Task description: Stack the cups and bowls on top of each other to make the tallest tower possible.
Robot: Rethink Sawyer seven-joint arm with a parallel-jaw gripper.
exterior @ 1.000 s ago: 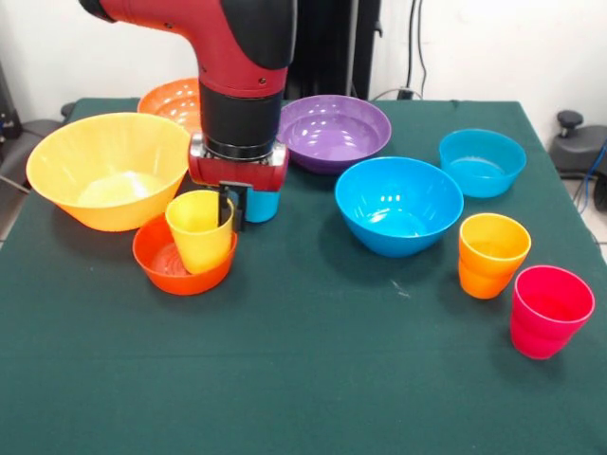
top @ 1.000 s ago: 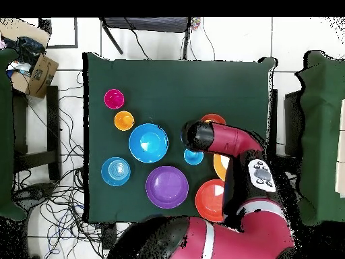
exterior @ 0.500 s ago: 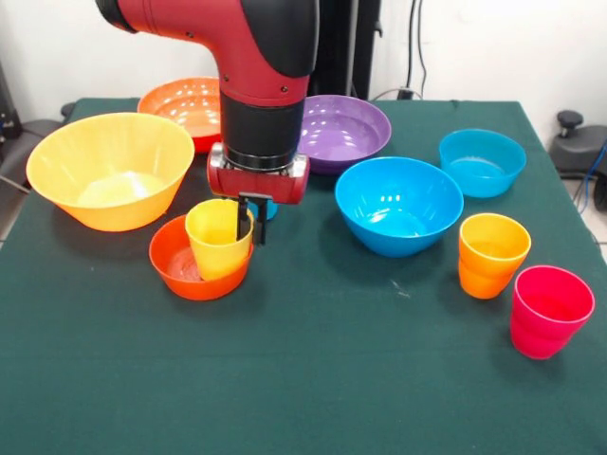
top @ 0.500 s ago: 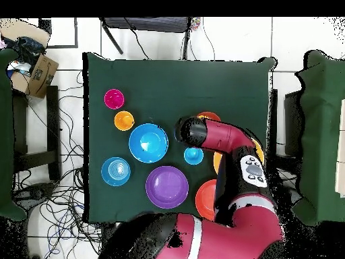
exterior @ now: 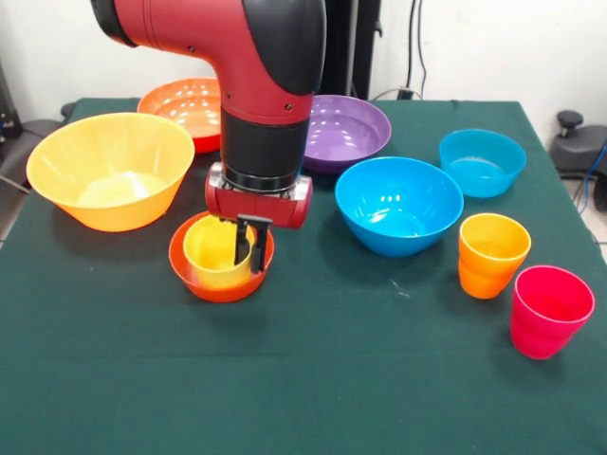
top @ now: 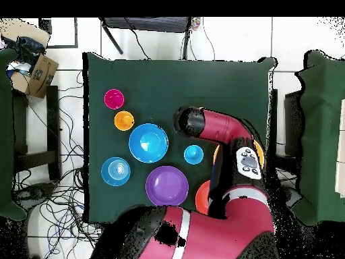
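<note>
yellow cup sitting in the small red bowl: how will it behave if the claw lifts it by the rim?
The yellow cup looks like glossy plastic, so probably light and stiff, maybe slippery in the claw. It sits tilted in the red bowl, so it may rock. The shallow bowl could slide or lift along if the cup catches.

- The end effector (exterior: 251,248) grips the rim of the yellow cup (exterior: 216,254), one finger inside.
- That cup sits inside the small red-orange bowl (exterior: 221,267).
- Just right of that bowl is the large blue bowl (exterior: 398,205); the light orange bowl (exterior: 109,169) sits to its left.
</note>
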